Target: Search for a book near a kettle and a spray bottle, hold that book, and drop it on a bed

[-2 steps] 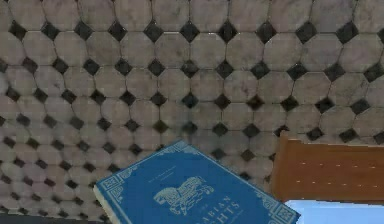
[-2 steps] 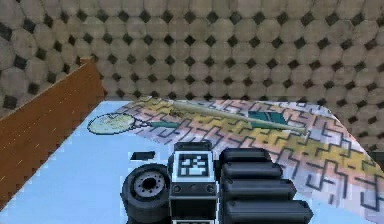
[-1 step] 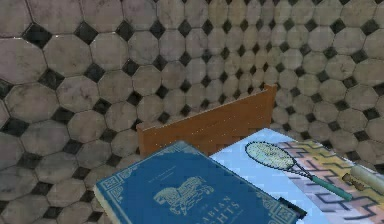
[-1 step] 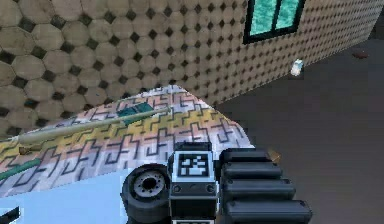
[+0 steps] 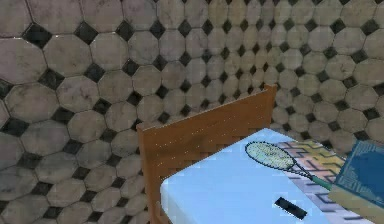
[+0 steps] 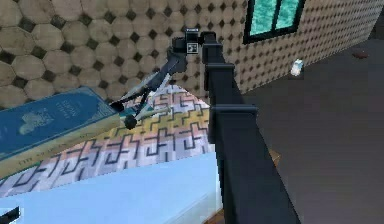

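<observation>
While the arm (image 6: 238, 140) stretches over the bed (image 6: 150, 140), a blue book (image 6: 48, 122) lies near the end effector (image 6: 125, 110); whether it holds anything cannot be told; the drop seems nearly done.

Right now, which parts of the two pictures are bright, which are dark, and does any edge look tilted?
Forward view: the bed is evenly bright, without glare; the tiled wall is duller. Arm side view: the floor is dim, the arm almost black; the window frame leans, only in the picture.
</observation>
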You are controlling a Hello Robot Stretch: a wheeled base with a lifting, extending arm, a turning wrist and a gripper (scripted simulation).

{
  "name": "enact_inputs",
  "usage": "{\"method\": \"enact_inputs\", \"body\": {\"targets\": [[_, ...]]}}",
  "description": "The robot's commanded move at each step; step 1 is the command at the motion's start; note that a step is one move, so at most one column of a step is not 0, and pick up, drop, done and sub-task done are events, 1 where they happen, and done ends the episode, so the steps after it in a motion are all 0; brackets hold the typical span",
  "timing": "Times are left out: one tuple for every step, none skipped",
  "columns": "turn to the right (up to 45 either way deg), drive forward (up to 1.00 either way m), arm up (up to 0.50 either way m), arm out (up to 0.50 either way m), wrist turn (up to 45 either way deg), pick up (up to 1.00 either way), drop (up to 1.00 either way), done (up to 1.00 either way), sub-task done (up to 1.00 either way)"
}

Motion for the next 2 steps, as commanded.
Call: {"method": "enact_inputs", "body": {"targets": [[0.0,0.0,0.0,0.0,39.0,0.0,0.0,0.0,0.0],[0.0,0.0,-0.24,0.0,0.0,0.0,0.0,0.0,0.0]]}}
